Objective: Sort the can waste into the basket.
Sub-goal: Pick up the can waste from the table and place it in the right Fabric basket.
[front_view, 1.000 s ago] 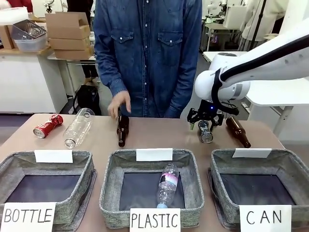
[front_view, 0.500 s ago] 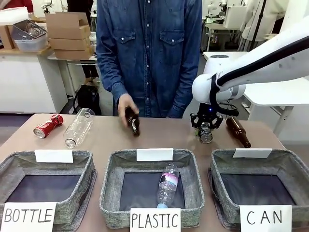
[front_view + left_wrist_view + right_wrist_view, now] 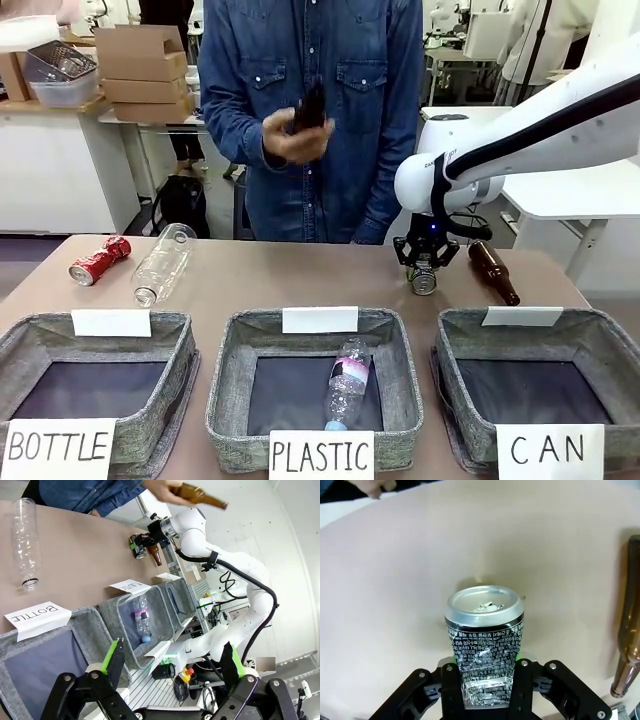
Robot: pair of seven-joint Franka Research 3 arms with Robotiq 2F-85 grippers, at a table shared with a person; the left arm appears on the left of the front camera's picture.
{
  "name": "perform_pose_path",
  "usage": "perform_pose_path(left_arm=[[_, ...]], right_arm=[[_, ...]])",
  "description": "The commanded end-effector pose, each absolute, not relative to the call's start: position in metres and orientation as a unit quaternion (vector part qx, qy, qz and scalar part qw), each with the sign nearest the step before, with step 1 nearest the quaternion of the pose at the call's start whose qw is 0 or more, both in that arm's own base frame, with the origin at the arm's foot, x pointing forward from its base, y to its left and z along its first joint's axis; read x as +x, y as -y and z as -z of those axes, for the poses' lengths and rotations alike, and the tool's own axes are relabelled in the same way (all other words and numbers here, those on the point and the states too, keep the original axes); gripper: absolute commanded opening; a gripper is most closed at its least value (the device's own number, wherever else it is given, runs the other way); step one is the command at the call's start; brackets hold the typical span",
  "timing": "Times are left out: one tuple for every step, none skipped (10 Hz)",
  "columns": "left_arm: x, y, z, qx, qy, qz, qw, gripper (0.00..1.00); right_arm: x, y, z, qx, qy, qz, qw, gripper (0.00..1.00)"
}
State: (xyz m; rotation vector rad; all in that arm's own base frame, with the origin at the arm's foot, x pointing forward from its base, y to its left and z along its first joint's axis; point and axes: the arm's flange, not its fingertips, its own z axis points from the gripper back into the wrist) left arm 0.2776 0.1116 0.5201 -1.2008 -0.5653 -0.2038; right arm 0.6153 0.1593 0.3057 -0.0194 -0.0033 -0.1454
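Right jaws clamped on silver can [image 3: 427,279], far right of surface [image 3: 300,275], just beside lying brown bottle [image 3: 494,272]. Red can [image 3: 99,261] lies far left. CAN basket [image 3: 585,335] near right, apart from both cans. Left jaws spread wide, gripping nothing. Person's hand [image 3: 290,140] holds another bottle [image 3: 308,108] aloft.

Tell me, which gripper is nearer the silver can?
Right. The right gripper is shut on the silver can; the left gripper hangs open far from it, by the BOTTLE basket on the opposite side.
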Motion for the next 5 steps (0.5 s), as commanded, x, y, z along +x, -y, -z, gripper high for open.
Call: perform_pose_path(left_arm=[[0.277, -0.11, -0.521, -0.563, 0.272, 0.1, 0.774, 1.0], [0.277, -0.11, -0.521, -0.563, 0.272, 0.1, 0.774, 1.0], [0.277, -0.11, -0.521, -0.563, 0.272, 0.1, 0.774, 1.0], [0.277, -0.11, -0.521, -0.563, 0.272, 0.1, 0.774, 1.0], [0.277, -0.11, -0.521, -0.563, 0.272, 0.1, 0.774, 1.0]], right_arm=[[0.619, -0.157, -0.306, -0.014, -0.001, 0.085, 0.996, 0.0], [0.616, -0.148, -0.31, 0.005, -0.005, 0.077, 0.997, 0.0], [0.606, -0.129, -0.322, 0.043, 0.0, 0.049, 0.998, 0.0], [0.581, -0.101, -0.341, 0.075, -0.007, -0.006, 0.997, 0.0], [0.548, -0.077, -0.361, 0.098, -0.002, -0.046, 0.994, 0.0]])
